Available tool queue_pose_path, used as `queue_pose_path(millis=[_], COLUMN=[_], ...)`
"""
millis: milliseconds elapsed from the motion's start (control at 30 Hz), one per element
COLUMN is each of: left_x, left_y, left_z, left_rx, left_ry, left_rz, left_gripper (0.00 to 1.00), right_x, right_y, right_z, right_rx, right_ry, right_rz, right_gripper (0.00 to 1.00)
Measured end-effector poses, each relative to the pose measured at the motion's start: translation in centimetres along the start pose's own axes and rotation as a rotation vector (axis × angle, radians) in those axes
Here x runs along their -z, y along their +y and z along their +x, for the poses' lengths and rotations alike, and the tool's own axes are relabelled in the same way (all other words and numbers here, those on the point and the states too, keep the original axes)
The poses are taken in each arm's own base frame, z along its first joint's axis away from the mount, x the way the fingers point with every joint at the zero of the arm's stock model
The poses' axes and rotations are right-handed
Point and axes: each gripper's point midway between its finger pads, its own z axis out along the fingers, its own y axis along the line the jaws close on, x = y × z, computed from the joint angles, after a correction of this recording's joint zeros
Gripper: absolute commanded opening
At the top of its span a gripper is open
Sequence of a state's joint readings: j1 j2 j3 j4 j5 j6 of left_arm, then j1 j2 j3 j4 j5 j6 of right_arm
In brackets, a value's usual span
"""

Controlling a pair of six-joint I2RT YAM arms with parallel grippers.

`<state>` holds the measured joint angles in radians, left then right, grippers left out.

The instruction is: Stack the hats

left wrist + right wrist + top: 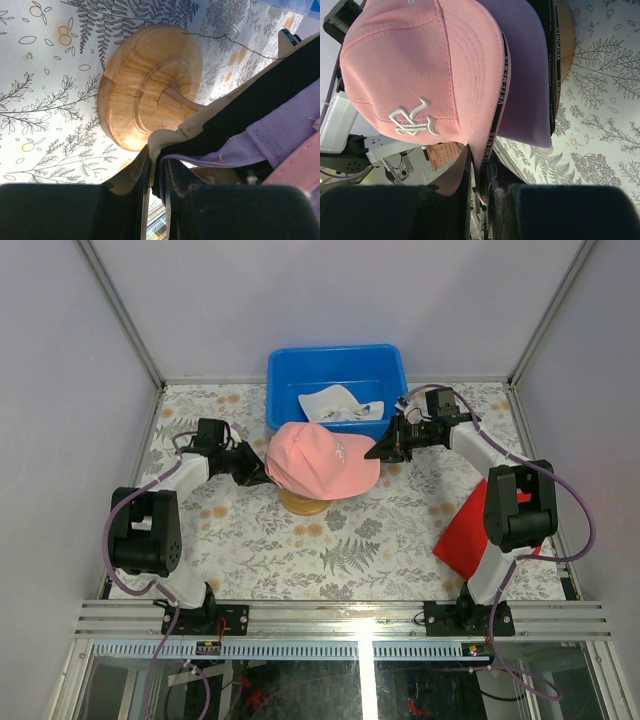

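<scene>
The pink cap (320, 460) sits over the dome (303, 505). Left gripper (258, 475) clamps the tan cap's (165, 137) edge; right gripper (382, 448) clamps the pink cap's brim.

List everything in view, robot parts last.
pink cap: 1, pink, top of stack on stand
lavender cap: 1, lavender, under pink
black cap: 1, black, under lavender
tan cap: 1, tan, lowest
white cap: 1, white, in bin
wooden stand: 1, light wood, table centre
bin: 1, blue, far centre
cloth: 1, red, right side
tablecloth: 1, leaf print, covers table
arms: 2, black-grey, near edge
left fingers: black, shut on tan cap edge
right fingers: black, shut on pink cap brim
</scene>
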<state>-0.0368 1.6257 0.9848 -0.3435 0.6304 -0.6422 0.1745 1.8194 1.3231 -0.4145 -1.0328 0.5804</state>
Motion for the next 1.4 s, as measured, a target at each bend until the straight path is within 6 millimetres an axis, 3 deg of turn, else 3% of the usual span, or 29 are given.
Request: queue_pose_path(millis=[267,567,667,867,1133,1233,1400], left_x=[1.0,4.2,5.2,6.2,5.9,6.2,7.0], left_y=[0.0,-1.5,-2.0,-2.0,-0.5,-0.8,-1.6], left_z=[0.6,0.1,-0.1,-0.5,0.3,0.2,0.1], left_rx=[0.028,0.083,0.095,0.113,0.150,0.152,0.128], left_ry=[-0.023,-0.080,-0.092,-0.127,-0.130,-0.139,-0.149], left_rz=[0.025,0.110,0.146,0.181,0.193,0.208,0.242], left_gripper=[0.02,0.08,0.19,0.63,0.65,0.65,0.55], right_x=[0.2,0.2,0.2,0.4,0.2,0.2,0.2], right_y=[0.4,0.0,0.1,0.3,0.3,0.3,0.3], right_z=[-0.2,-0.3,-0.3,-0.5,-0.3,-0.3,-0.2], right_rx=[-0.005,-0.026,-0.033,-0.035,-0.036,-0.035,-0.035], right_ry=[-0.022,-0.031,-0.030,-0.036,-0.030,-0.031,-0.031], right_rz=[0.003,0.034,0.043,0.062,0.074,0.077,0.077], right_gripper=[0.00,0.00,0.00,0.00,0.00,0.00,0.00])
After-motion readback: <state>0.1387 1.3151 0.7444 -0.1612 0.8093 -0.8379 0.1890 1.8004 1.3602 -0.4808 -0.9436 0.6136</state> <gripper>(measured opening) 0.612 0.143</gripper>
